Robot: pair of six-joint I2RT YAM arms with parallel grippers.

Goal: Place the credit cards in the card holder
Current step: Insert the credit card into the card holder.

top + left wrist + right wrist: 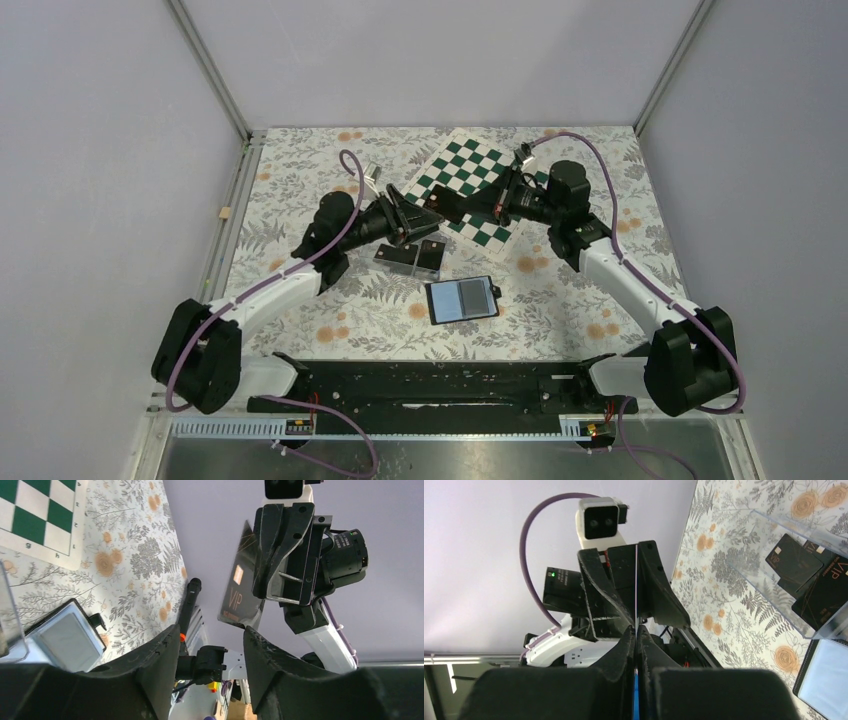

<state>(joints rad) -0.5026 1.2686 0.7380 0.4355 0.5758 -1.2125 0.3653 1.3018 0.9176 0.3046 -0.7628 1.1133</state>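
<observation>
The right claw was pressed together on a dark credit card, gripping it by one edge and holding it roughly flat in the air above the table, near the centre of the overhead view. The card's face showed gold "VIP" lettering and a small chip. From the right wrist view the card appeared edge-on as a thin pale line between the fingers. The left claw faced it from the other side with its fingers spread apart, one on each side of the card's free edge; whether they touched the card could not be told. Just below the two claws in the overhead view a clear box lay on the table with more dark credit cards inside. The card holder lay open and flat below and to the right of the box, its pale inner pockets facing up. A green-and-white checkered board lay in the upper middle of that view, partly under the right arm.
</observation>
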